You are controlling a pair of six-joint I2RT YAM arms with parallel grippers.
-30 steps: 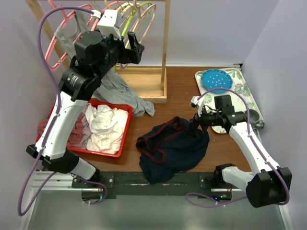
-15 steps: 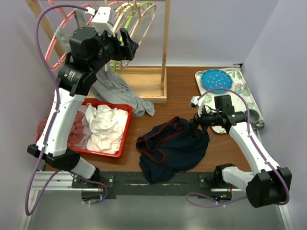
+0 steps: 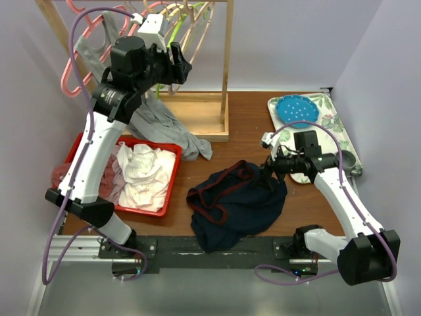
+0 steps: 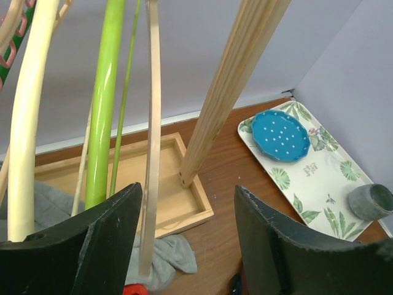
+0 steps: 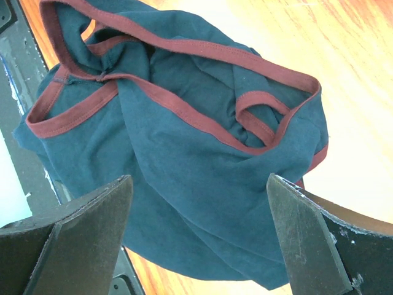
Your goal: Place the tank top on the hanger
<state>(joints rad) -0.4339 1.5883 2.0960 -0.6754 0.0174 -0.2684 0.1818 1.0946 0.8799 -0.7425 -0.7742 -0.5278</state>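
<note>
Step in hand: fetching hanger.

Left gripper [image 3: 176,66] up at wooden rack [image 3: 227,72], jaws wide. Thin tan hanger [image 4: 151,123] hangs between them, close to one finger, not gripped.

Tank top [image 3: 237,204] crumpled on desk [image 3: 253,135], near front edge. Right gripper [image 3: 268,172] over its right edge, jaws wide, holding nothing.

Next, likely: centre on tan strip, close, unhook from rack without snagging green hanger [image 4: 104,110] just beside.

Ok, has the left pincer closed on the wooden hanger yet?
No, the left pincer is wide open; the hanger shows in the gap, near one finger.
</note>
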